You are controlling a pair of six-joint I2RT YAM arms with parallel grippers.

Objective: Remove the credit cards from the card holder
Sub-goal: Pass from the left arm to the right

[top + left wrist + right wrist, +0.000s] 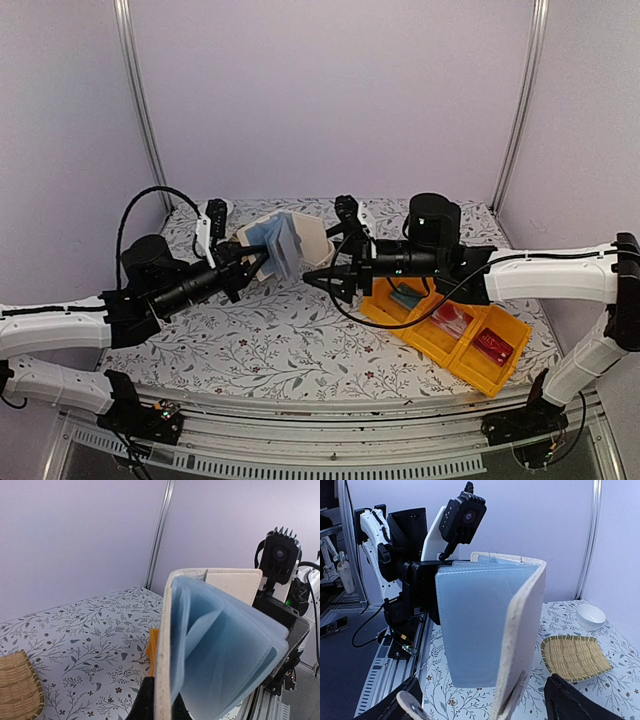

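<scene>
Beige leather-like bifold card holder [285,243] hangs open in the air above the floral-patterned tablecloth [250,340], between the two arms and well clear of the surface. Its pale blue translucent sleeves [215,650] fan out from the spine like pages, and the stiff beige cover [522,645] stands upright around them.

From the left wrist, the left gripper [252,262] is pinched on the lower edge of one cover, with dark fingers [144,702] pressed to either side of the beige wall. The right gripper [322,283] is at the opposite side of the card holder. From the right wrist, its two black fingers [570,700] are spread wide, and the lower edge of the other cover lies in the gap between them. I cannot tell whether either finger touches it. Whether any sleeve holds a card cannot be made out in the wrist views.

Beneath the right arm sits a yellow plastic tray [420,345] with three compartments in a row. A teal card [407,297] lies in the compartment nearest the right gripper. A pinkish-red flat item [452,320] lies in the middle one and a dark red rectangle [495,345] in the far one, both too small to identify.

From the right wrist, a woven bamboo mat [575,657] lies on the tablecloth behind the card holder, with a small white bowl [591,616] just beyond it.
</scene>
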